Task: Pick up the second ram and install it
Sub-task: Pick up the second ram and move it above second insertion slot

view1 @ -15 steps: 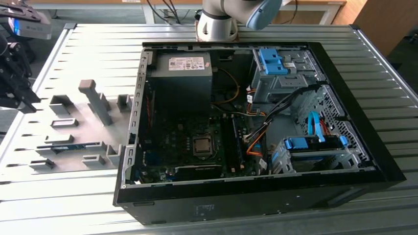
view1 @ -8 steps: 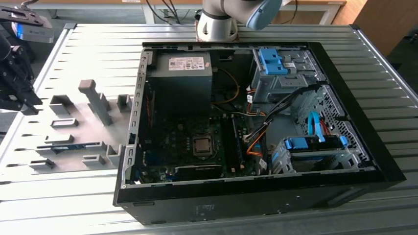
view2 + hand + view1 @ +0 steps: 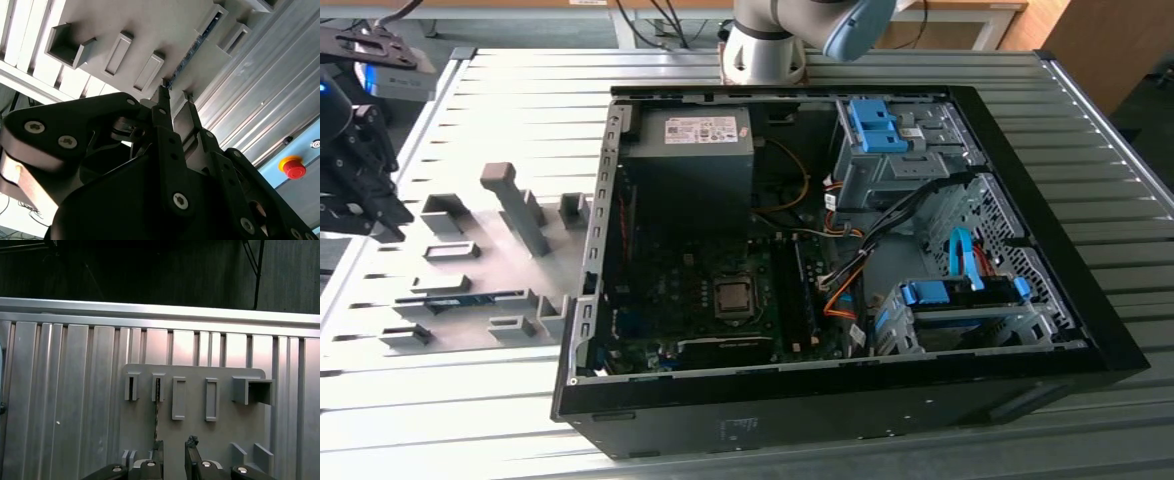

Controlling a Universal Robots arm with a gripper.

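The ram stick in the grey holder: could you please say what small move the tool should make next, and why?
Probably a slight sideways shift. In the first wrist view the open tool hangs above the ram stick, which lines up with one finger, not the gap.

Ribbed aluminium table (image 3: 60,400) with one grey fixture plate (image 3: 220,440) lying flat on it. The plate carries a row of four narrow slotted blocks (image 3: 178,398), one open-ended box block (image 3: 252,391) at the row's end, and smaller blocks (image 3: 262,455) nearer the gripper. The second ram (image 3: 156,415) stands edge-on as a thin dark strip running from one slotted block toward the gripper (image 3: 174,456), whose two dark fingertips sit apart, one in line with the strip. Beyond the table's edge rail (image 3: 150,310) is dark ground with a black cable (image 3: 257,275).
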